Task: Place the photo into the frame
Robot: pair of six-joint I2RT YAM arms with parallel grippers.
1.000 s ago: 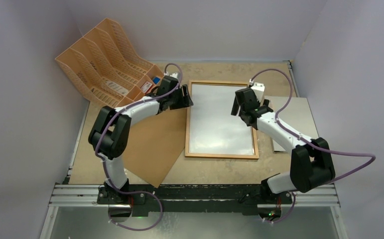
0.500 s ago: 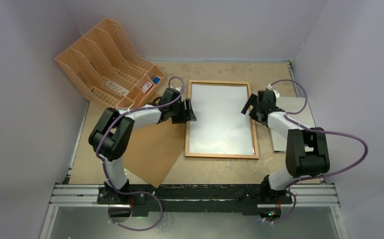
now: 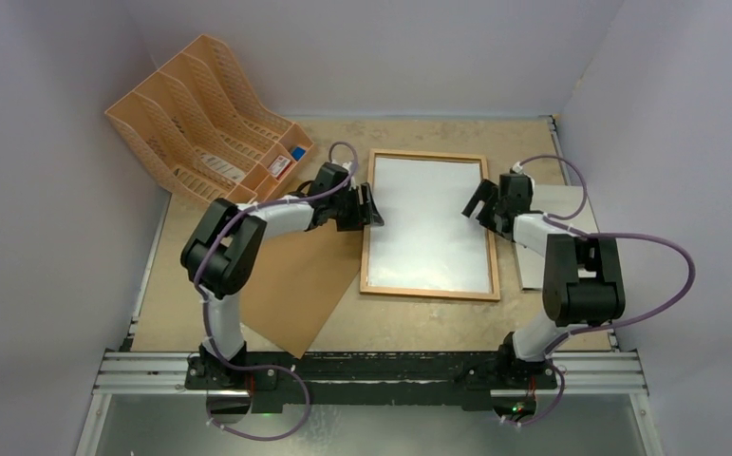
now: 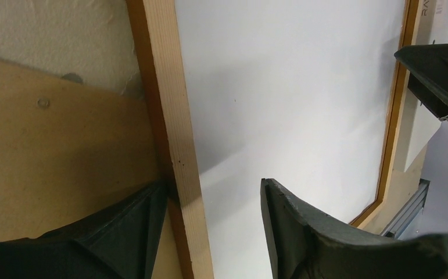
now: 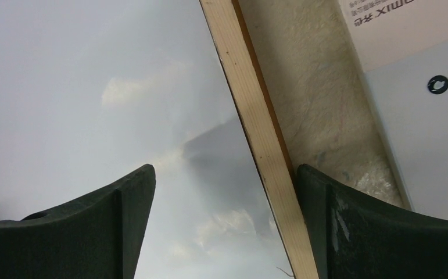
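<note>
1. Change: the right gripper has dropped from above the sheet to the right rail. The thin medium-brown wooden rectangular frame has slid slightly toward the right side of the table over the last second.
2. Photo: the large white paper sheet lies flat inside the frame and fills the opening. This is probably the photo lying back up; the printed side is not visible, so that's not confirmed.
3. Left gripper: the fingers are spread and straddle the left rail. The outer finger is over the brown fibreboard backing panel and against the rail's outer edge. The inner finger is over the white sheet, with a gap to the rail. It isn't pinching anything.
4. Right gripper: the fingers are spread wide across the right rail. The outer finger is at the rail's outer edge on the table side, and the inner finger is over the sheet. It holds nothing.
5. The pale grey-white stiff sheet lies just outside the right rail and is untouched. The orange-tan plastic file rack is well clear at the far left.
6. Judgement: the insertion looks essentially done, and both arms appear to be squaring the frame. The next move is likely squaring the frame further. The main risk is an inner finger dragging the paper out of its seat.
</note>
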